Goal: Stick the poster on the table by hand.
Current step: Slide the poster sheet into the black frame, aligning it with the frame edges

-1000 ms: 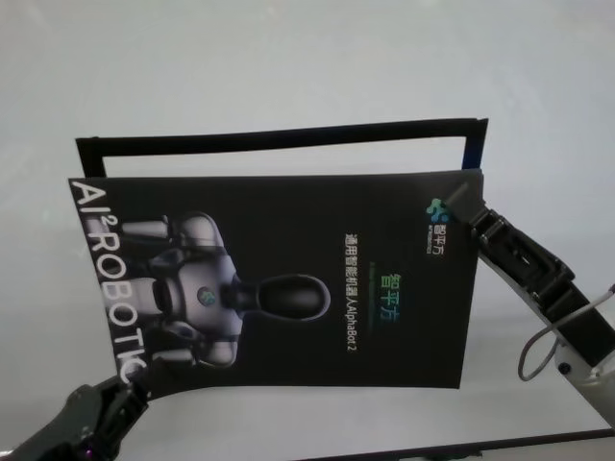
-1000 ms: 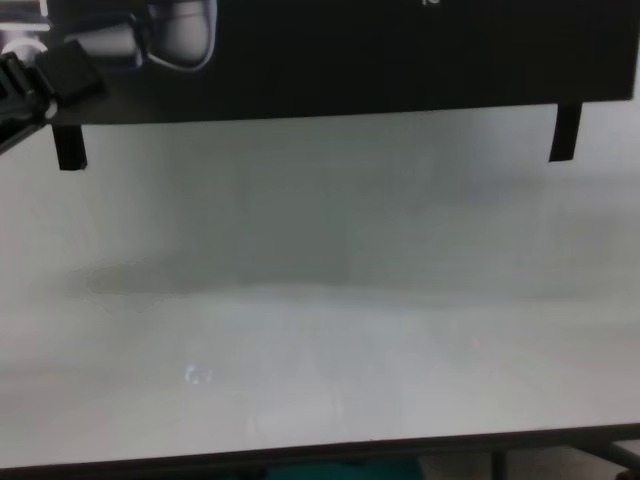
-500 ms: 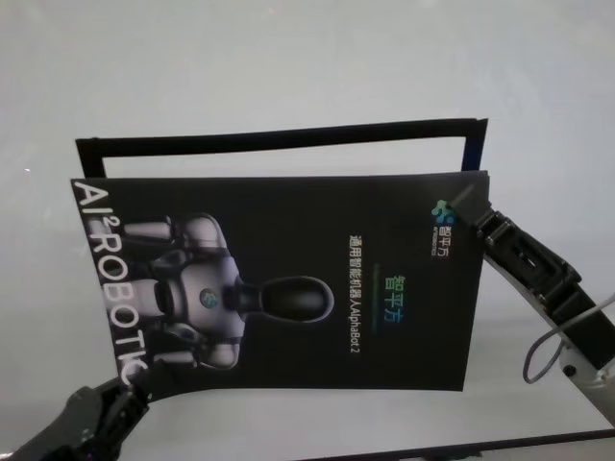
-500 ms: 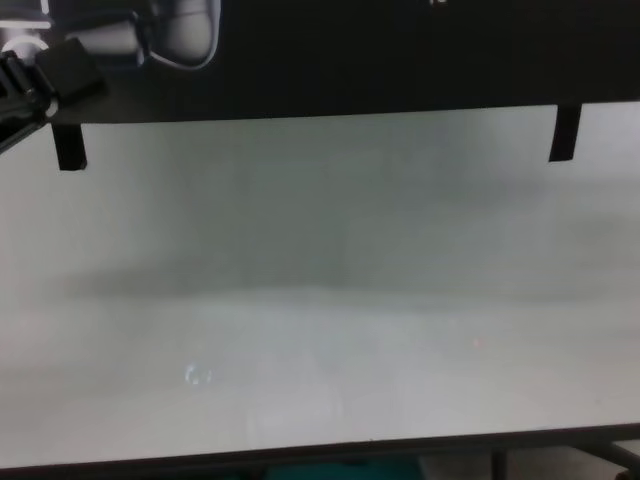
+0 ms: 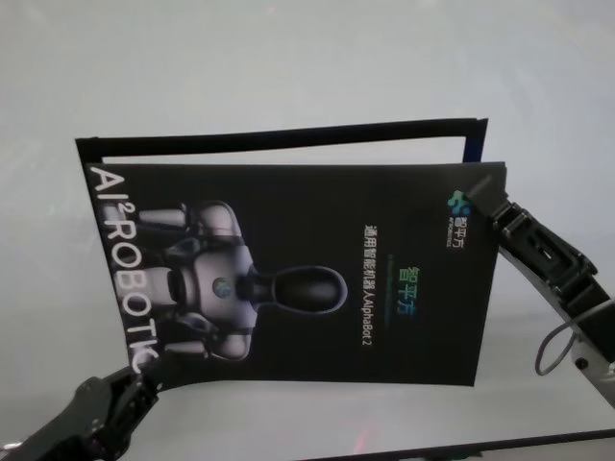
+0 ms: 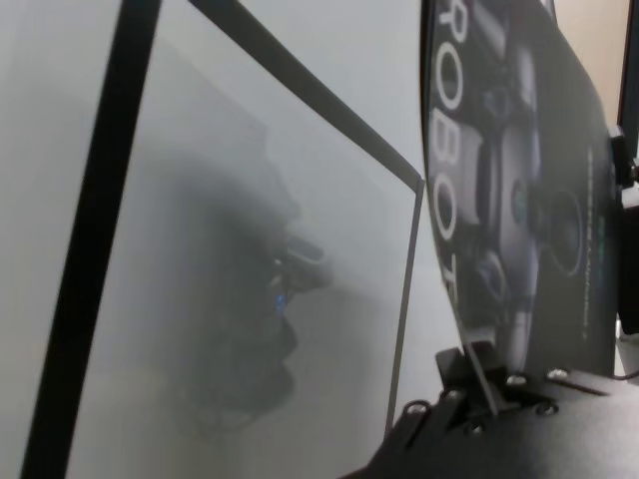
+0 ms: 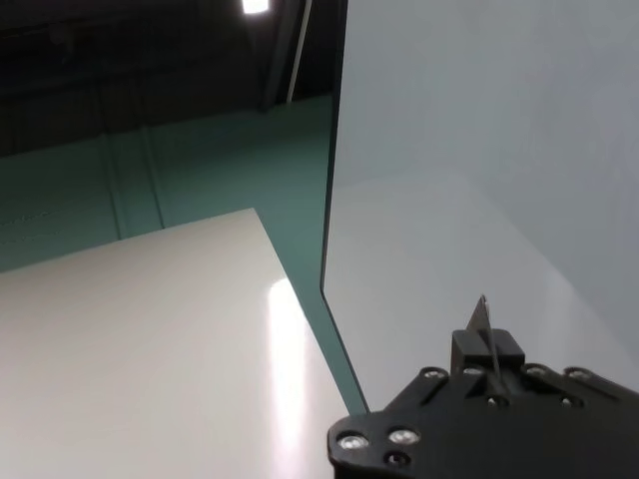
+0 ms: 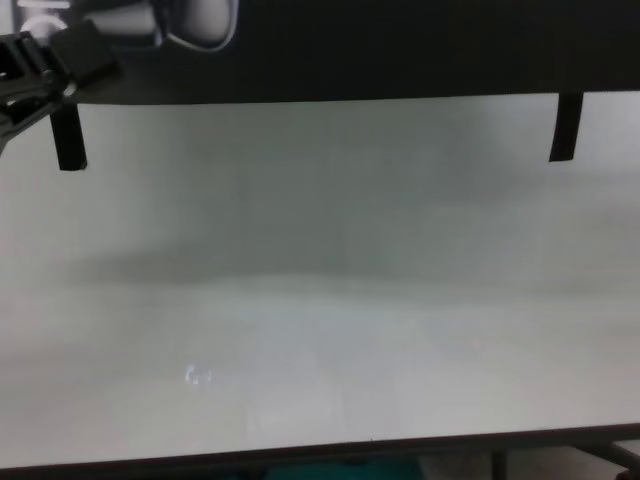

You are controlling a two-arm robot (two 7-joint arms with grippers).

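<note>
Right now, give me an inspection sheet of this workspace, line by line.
Surface: pale table, a thin black rectangular outline marked on it.
Job's things: poster held above the table, not yet stuck down; black strips of the outline show past its near edge.
Clutter: nothing seen.
Grippers: left gripper pinches the poster's near-left corner; right gripper pinches its far-right corner.
Cables: a grey cable loop on the right arm.
Surroundings: green floor beyond the table edge in the right wrist view; dark background above it.
</note>
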